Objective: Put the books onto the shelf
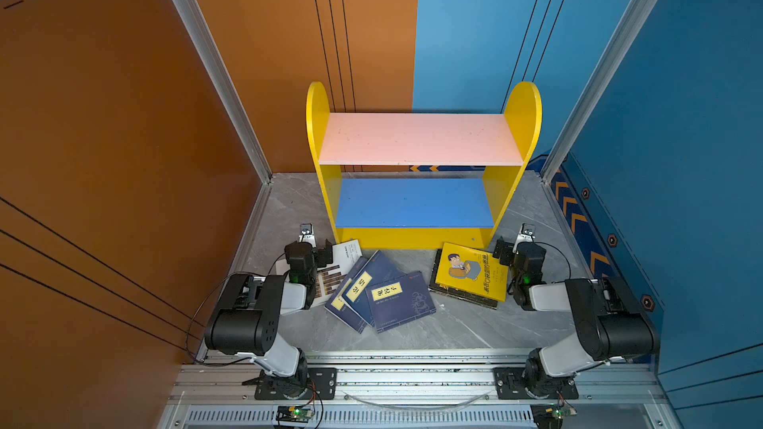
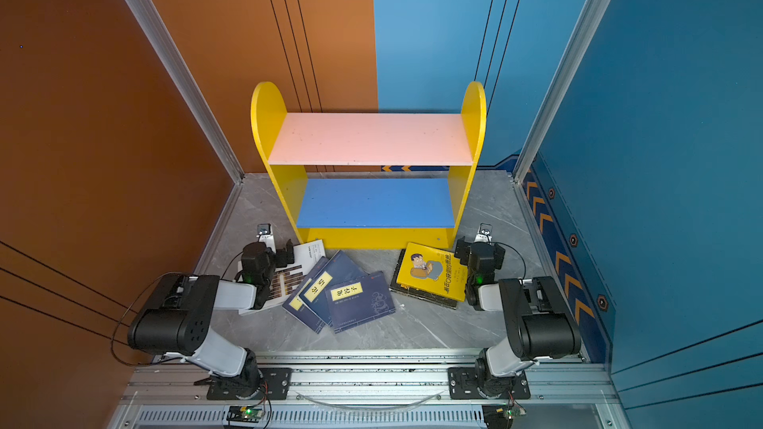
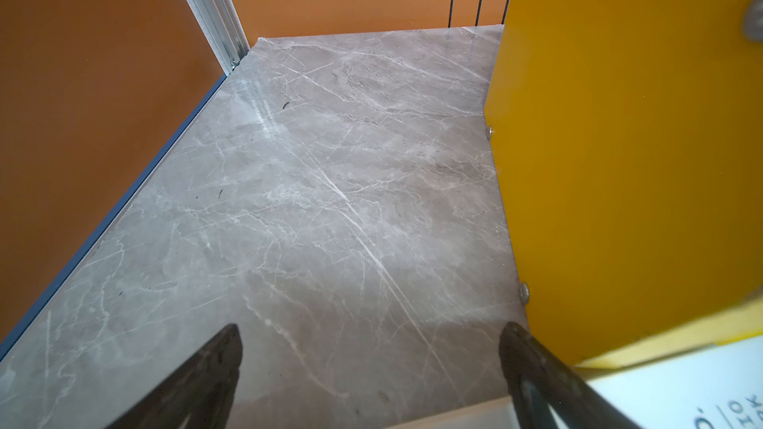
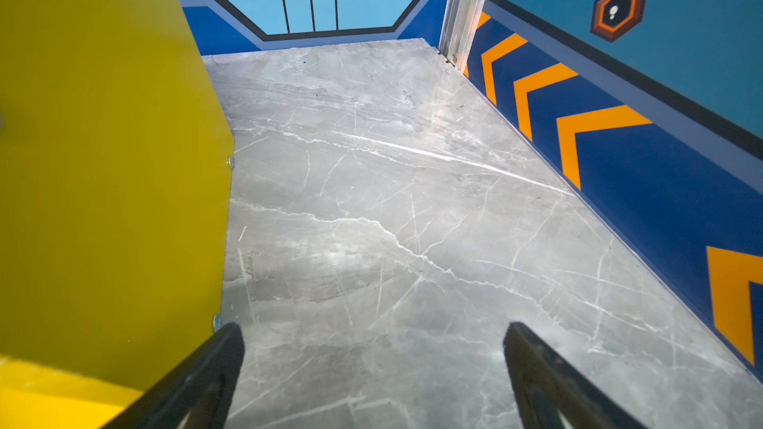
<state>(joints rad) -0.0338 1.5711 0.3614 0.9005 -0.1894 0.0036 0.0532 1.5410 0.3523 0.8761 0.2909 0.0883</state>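
Observation:
The shelf (image 1: 419, 138) stands at the back middle of the table in both top views, with yellow side panels, a pink upper board and a blue lower board (image 2: 373, 202), both bare. In front of it the books lie flat: three overlapping navy ones (image 1: 398, 301), a yellow one (image 1: 470, 272) on a black one (image 1: 458, 298), and a white one (image 1: 344, 255) partly under my left arm. My left gripper (image 1: 309, 246) (image 3: 371, 336) is open above the white book's edge (image 3: 681, 390). Right of the yellow book, my right gripper (image 1: 521, 246) (image 4: 373, 334) is open over bare table.
An orange wall (image 1: 124, 138) closes the left side and a blue wall (image 1: 681, 138) the right, each with an aluminium post. The grey marble table (image 1: 413, 336) runs to the arms' mounting rail (image 1: 413, 377) at the front. The shelf's side panels (image 3: 619, 158) (image 4: 103, 158) stand close beside each gripper.

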